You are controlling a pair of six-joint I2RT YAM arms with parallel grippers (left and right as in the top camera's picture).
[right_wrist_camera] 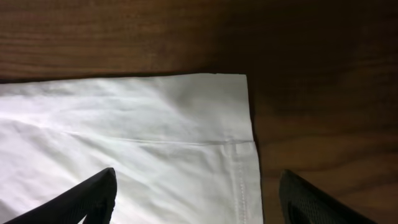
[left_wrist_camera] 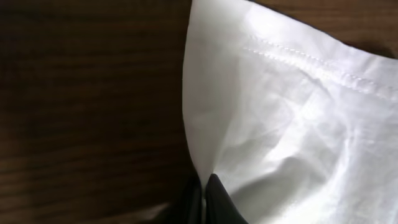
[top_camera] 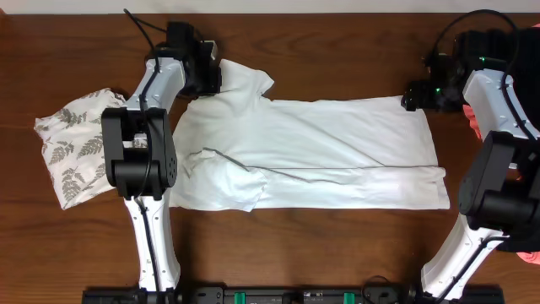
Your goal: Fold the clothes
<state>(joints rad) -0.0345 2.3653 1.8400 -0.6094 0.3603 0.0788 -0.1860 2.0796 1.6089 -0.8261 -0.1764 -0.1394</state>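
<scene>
At the far left of the overhead frame a crumpled leaf-print garment (top_camera: 72, 148) lies on the wooden table (top_camera: 337, 34), beside the left arm's base. In the upper left, the left gripper (top_camera: 211, 76) sits at the sleeve of the white T-shirt (top_camera: 321, 143), which lies across the middle, its near side folded over, with its hem toward the right. The wrist view shows this gripper (left_wrist_camera: 204, 190) pinched tight on the sleeve's edge (left_wrist_camera: 292, 124). At the upper right, the right gripper (top_camera: 411, 95) is at the hem corner, jaws wide apart with the corner (right_wrist_camera: 186, 124) between them and nothing gripped. A coral-pink cloth (top_camera: 472, 122), mostly hidden by the right arm, is possibly another garment.
</scene>
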